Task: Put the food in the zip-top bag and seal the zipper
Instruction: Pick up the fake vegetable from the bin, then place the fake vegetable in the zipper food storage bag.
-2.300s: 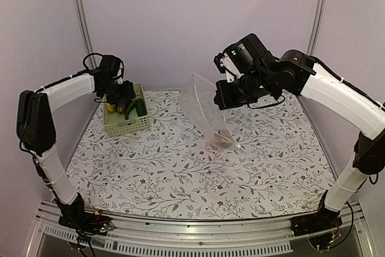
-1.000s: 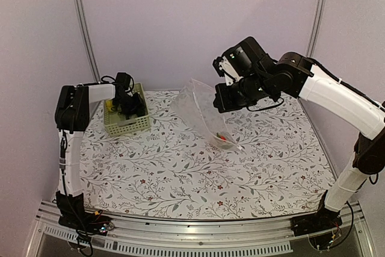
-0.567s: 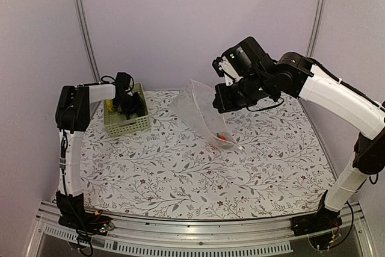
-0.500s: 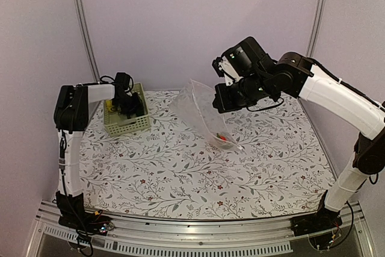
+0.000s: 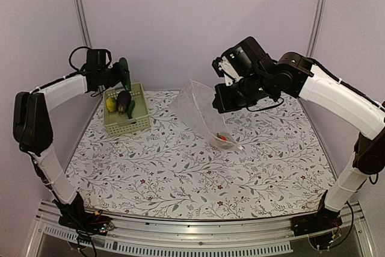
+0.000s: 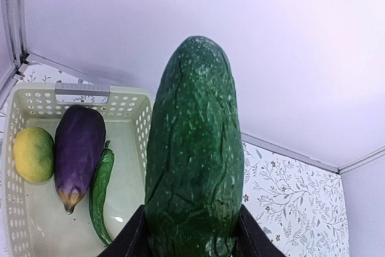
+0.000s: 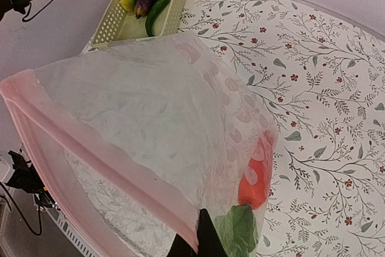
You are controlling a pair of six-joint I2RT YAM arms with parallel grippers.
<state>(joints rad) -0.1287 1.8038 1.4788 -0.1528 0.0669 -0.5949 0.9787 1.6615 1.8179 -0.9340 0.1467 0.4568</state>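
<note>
Task partway, by our reading. Two pieces are already in the bag (image 7: 150, 118): a red-orange piece (image 7: 255, 179) and a green leafy piece (image 7: 237, 227), both lying at its low corner, which rests on the table (image 5: 180, 173). A third, the cucumber (image 6: 195, 154), is in transit. The left tool (image 6: 191, 242) is closed around its middle, one finger showing on each flank, and holds it upright in the air above the far rim of the basket (image 6: 84, 91), well apart from the bag. Left in the basket are an eggplant (image 6: 78, 145), a yellow lemon (image 6: 33, 153) beside it, and a slim green pepper (image 6: 99, 191) touching the eggplant's other side. The right tool (image 7: 195, 242) is pinched tight on the bag's mouth edge partway along the pink zipper (image 7: 90, 142) and holds the bag lifted and tilted, mouth turned toward the table's front edge. The zipper's two pink lines run apart, so we take the mouth as open and unsealed. What remains, in our judgement: cucumber into the bag, then the three basket pieces, then the seal pressed shut along its whole width.
</note>
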